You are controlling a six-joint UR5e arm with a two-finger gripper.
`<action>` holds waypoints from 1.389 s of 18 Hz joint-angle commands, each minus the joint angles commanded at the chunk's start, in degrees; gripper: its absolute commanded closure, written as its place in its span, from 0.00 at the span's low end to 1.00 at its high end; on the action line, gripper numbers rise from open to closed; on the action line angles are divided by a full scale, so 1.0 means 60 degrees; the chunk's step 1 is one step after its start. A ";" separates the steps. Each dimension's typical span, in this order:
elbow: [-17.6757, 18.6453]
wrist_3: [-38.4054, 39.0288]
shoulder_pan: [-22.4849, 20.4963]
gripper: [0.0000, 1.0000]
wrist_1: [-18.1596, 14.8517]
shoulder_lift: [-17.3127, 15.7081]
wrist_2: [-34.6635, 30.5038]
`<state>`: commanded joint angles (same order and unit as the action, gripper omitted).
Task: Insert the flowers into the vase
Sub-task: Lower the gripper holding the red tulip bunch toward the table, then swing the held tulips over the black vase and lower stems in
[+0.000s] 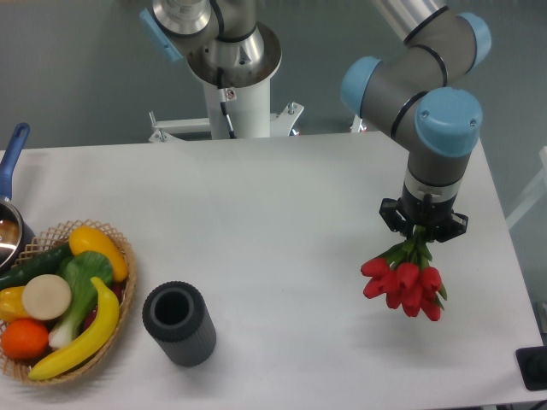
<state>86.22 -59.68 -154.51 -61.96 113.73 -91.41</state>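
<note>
The flowers (404,284) are a bunch of red tulips with green stems, hanging heads down from my gripper (422,236) at the right side of the table. The gripper is shut on the green stems and holds the bunch above the tabletop, with a shadow under it. The vase (179,323) is a dark grey ribbed cylinder standing upright near the front left of the table, its round mouth open upward. The vase is far to the left of the flowers and gripper.
A woven wicker basket (122,245) of plastic fruit and vegetables sits at the left edge, just left of the vase. A pot with a blue handle (10,162) is at the far left. The robot's white base (235,94) stands behind the table.
</note>
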 joint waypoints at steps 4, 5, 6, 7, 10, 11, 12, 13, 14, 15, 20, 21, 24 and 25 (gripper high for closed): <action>-0.0015 0.0000 0.0015 1.00 0.0000 0.0000 0.0015; -0.0044 0.0000 0.0029 1.00 0.0000 0.0015 0.0015; -0.0073 0.0015 0.0044 1.00 0.0015 0.0044 0.0058; -0.0146 0.0029 0.0087 1.00 0.0015 0.0102 0.0131; -0.0205 0.0117 0.0351 1.00 0.0146 0.0103 0.0656; -0.0292 0.0175 0.0395 1.00 0.0248 0.0132 0.1036; -0.0380 0.0451 0.0410 1.00 0.0307 0.0175 0.1403; -0.0555 0.0875 0.0541 1.00 0.0540 0.0306 0.1856; -0.0687 0.0951 0.0731 1.00 0.0774 0.0366 0.2252; -0.0819 0.0967 0.0776 1.00 0.0979 0.0410 0.2792; -0.1376 0.2121 0.0835 1.00 0.1142 0.0834 0.6907; -0.1507 0.2284 0.0849 1.00 0.1143 0.0907 0.7422; -0.1889 0.2300 0.1273 1.00 0.1390 0.1011 0.7646; -0.1919 0.2300 0.1390 1.00 0.1841 0.1011 0.7748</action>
<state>74.71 -45.88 -146.17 -50.92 119.79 -44.92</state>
